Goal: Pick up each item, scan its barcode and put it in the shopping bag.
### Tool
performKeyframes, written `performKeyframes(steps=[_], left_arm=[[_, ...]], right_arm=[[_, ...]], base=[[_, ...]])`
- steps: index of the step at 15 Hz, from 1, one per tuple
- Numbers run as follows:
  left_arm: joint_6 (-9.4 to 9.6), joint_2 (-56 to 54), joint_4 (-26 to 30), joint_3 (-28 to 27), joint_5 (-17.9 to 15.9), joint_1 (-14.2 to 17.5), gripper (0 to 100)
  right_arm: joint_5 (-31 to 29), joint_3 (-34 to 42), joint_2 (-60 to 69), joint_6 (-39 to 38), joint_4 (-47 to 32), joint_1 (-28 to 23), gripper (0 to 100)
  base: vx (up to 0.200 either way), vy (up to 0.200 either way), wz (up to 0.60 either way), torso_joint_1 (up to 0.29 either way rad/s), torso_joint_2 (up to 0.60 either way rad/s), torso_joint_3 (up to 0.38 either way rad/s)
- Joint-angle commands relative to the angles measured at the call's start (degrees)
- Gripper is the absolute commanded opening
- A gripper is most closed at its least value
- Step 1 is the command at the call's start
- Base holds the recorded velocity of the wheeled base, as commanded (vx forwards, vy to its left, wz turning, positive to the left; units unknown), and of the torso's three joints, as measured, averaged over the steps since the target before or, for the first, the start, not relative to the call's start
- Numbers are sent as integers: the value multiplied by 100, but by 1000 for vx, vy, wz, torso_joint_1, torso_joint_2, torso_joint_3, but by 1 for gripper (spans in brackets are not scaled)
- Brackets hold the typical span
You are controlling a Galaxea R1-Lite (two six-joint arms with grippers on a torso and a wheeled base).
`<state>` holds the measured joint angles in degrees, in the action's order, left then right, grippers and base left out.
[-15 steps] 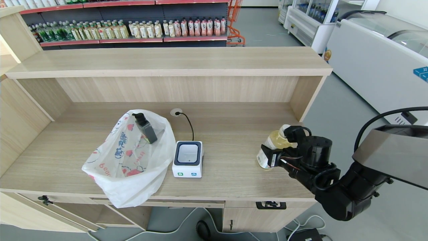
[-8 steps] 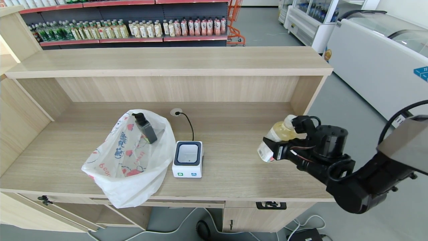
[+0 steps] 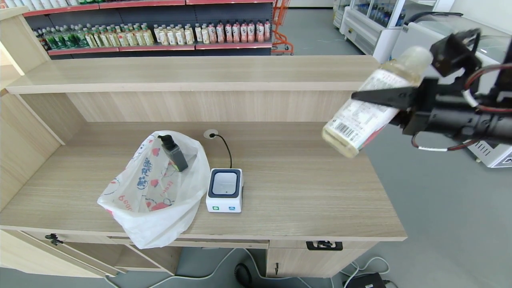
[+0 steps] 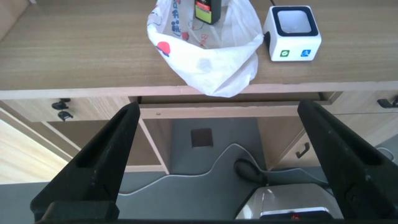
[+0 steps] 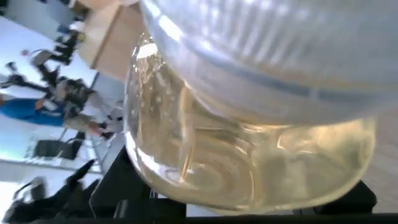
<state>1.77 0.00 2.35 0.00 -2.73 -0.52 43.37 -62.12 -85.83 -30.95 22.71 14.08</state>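
One pale-yellow drink bottle (image 3: 368,104) is gripped, tilted, by the right pincer (image 3: 414,78), high above the worktop's (image 3: 300,188) right end. One shopping bag (image 3: 152,216) is seen holding one dark item (image 3: 175,154), with one scanner (image 3: 225,190) just beside it. The left pincer (image 4: 219,112) is spread wide.

Head camera looks forward and down over the counter (image 3: 288,180). Left wrist camera, low and farther back, sees the same bag (image 4: 205,43) and scanner (image 4: 292,31) beyond its spread jaws. Right wrist camera sits tight against the bottle (image 5: 249,124) between its jaws.
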Motion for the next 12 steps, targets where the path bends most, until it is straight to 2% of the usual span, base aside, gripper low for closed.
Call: performKeyframes(steps=[1, 6, 12], left_arm=[[-1, 0, 2, 0, 1, 0, 100], [-1, 9, 2, 0, 1, 0, 100], [-1, 0, 2, 0, 1, 0, 100]], right_arm=[[382, -344, 919, -209, -241, 323, 0], [1041, 332, 1447, -192, -241, 912, 0], [1296, 51, 1622, -385, -302, 1501, 0]], base=[[0, 0, 0, 0, 0, 0], [0, 0, 0, 0, 0, 0], [0, 0, 0, 0, 0, 0]])
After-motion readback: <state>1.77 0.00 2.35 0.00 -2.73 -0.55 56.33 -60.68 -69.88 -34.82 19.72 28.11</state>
